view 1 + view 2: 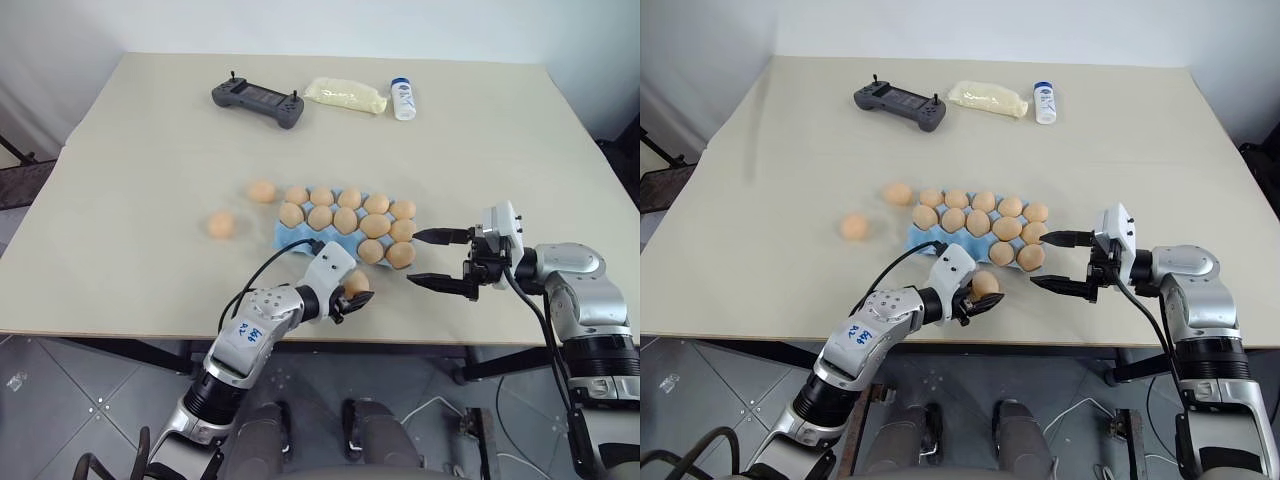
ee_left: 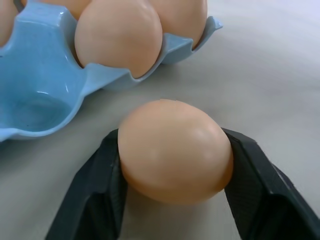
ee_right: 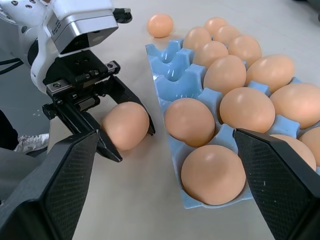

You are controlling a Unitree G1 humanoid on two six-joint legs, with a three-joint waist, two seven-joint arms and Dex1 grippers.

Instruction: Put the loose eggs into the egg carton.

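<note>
Big pale table (image 1: 130, 200). Far side of table, well away from both grippers: dark grey game-style controller (image 1: 257, 100) with two little sticks poking up. Just beside it, soft pale yellow bag (image 1: 346, 95), lying flat. Next to bag, small white bottle (image 1: 403, 99) with blue cap, lying on its side. Below table edge, grey tiled floor (image 1: 60, 390).

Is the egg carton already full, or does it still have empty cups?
Not full. The egg carton still has empty blue cups along its side nearest the left gripper, which is shut on an egg beside the carton.
</note>
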